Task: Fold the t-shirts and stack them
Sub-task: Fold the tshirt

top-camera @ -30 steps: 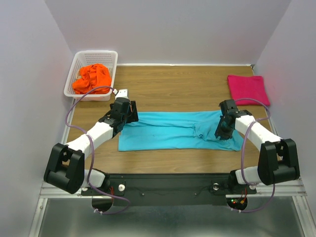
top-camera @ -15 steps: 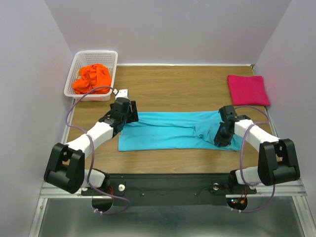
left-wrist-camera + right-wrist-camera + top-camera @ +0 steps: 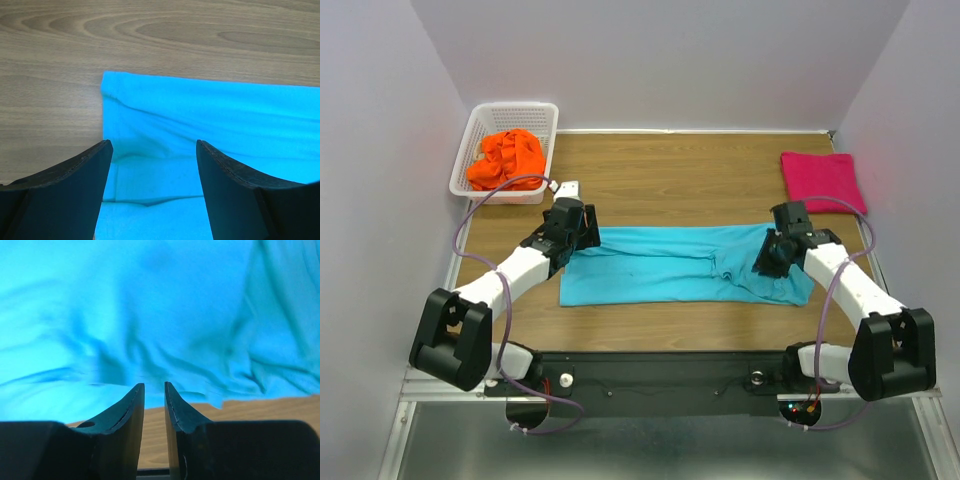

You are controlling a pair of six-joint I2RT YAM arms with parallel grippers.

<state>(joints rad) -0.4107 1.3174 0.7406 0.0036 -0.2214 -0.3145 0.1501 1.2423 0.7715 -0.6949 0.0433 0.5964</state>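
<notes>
The turquoise t-shirt (image 3: 660, 265) lies folded into a long strip across the middle of the table. My left gripper (image 3: 580, 230) hovers open and empty over its far-left corner; in the left wrist view the cloth (image 3: 200, 120) shows between the spread jaws of that gripper (image 3: 152, 145). My right gripper (image 3: 768, 260) is at the shirt's rumpled right end. In the right wrist view its jaws (image 3: 154, 385) are nearly closed, with wrinkles of the cloth (image 3: 150, 305) running to the tips. The magenta t-shirt (image 3: 823, 180) lies folded at the far right. The orange t-shirt (image 3: 507, 158) is crumpled in the basket.
The white lattice basket (image 3: 548, 150) stands at the far left corner. Bare wooden table (image 3: 670, 180) lies behind the turquoise shirt. White walls close in the left, right and back sides.
My right gripper rose slightly and barely moved sideways, and the shirt's right end looks the same. The left arm has not moved.
</notes>
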